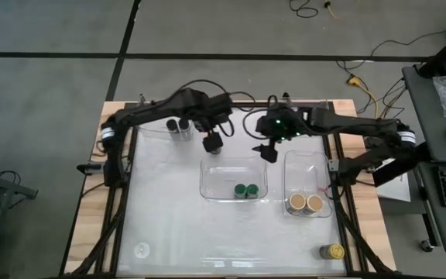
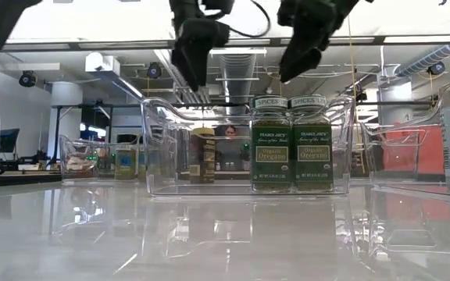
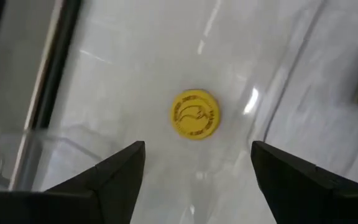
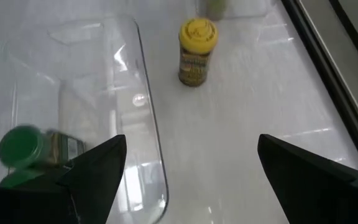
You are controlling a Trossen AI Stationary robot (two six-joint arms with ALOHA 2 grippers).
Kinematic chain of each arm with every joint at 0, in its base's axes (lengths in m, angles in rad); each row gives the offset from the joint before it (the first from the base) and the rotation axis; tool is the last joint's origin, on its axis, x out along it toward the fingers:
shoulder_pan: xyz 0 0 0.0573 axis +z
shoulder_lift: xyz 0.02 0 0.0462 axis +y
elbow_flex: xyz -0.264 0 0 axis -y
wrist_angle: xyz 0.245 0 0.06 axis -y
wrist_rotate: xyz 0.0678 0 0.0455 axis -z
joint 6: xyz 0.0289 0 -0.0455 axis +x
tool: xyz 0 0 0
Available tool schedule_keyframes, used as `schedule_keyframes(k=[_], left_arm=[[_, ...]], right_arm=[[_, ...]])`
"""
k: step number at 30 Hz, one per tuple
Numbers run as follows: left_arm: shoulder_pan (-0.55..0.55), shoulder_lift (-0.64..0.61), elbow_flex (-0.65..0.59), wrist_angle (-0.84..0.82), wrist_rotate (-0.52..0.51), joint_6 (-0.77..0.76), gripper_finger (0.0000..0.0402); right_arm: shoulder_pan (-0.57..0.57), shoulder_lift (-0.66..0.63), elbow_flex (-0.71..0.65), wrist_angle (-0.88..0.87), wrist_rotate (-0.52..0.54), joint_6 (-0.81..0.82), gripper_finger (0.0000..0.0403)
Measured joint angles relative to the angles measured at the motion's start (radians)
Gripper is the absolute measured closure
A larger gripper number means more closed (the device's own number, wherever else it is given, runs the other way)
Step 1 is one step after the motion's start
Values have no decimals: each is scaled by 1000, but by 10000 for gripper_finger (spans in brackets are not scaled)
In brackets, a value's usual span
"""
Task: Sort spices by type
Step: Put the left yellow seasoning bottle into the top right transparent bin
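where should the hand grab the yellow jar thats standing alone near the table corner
Probably by its round sides just under the lid, coming straight down. The yellow jar stands upright on bare table, apart from the trays, so both fingers have room either side. The right hand, open, is on the jar's side of the table.

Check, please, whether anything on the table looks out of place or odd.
One yellow-lidded cylindrical spice jar stands alone on the bare table near a front corner, outside any tray. The two green-lidded jars and two tan-lidded jars sit paired in clear plastic trays. Nothing looks spilled or tipped.
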Motion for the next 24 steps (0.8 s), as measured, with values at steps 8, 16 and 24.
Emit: schedule_keyframes(k=[8, 16, 24], left_arm=[[51, -180, -346, 168, -64, -153, 143], [89, -145, -398, 221, -68, -92, 232], [96, -86, -394, 235, -65, -17, 389]], right_arm=[[8, 91, 101, -10, 3, 37, 48], [39, 91, 120, -20, 3, 96, 48], [67, 79, 120, -84, 3, 170, 48]])
